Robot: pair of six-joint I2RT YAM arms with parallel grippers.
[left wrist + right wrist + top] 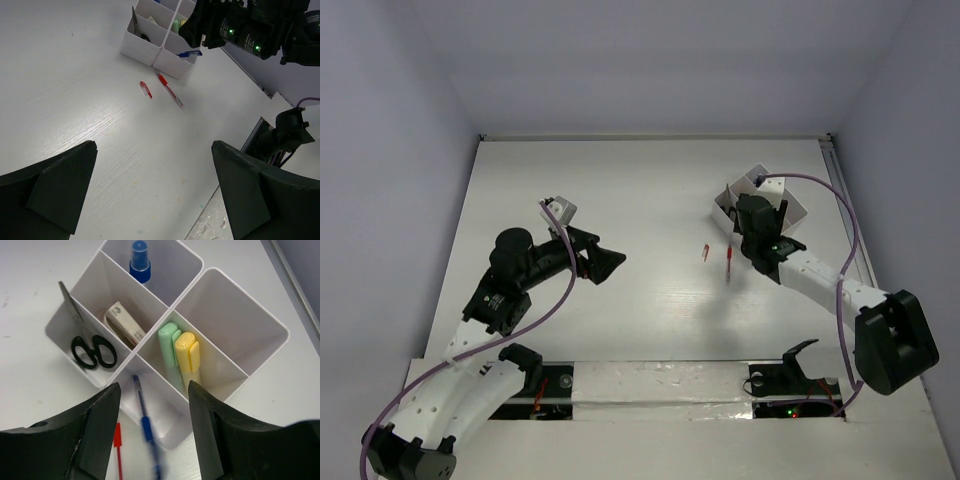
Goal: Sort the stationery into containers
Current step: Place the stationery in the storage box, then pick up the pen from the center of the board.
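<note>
The white divided organizer tray (pixel 250 375) stands at the back right of the table (pixel 792 207). It holds black-handled scissors (pixel 92 351), an eraser (pixel 125 324), green (pixel 169 340) and yellow (pixel 187 352) highlighters and a blue-capped clear tube (pixel 139 262). My right gripper (pixel 154 387) hangs open over the tray's near compartment. A blue pen (pixel 145 425), blurred, leans in that compartment between the fingers, touching neither. A red pen (pixel 170 91) and a red cap (pixel 145 89) lie on the table beside the tray. My left gripper (pixel 154 147) is open and empty above the table's middle left.
The right arm's body (pixel 250 35) hangs over the tray in the left wrist view. The table's near edge, with cables and mounts (pixel 790 380), runs along the front. White walls close in the back and sides.
</note>
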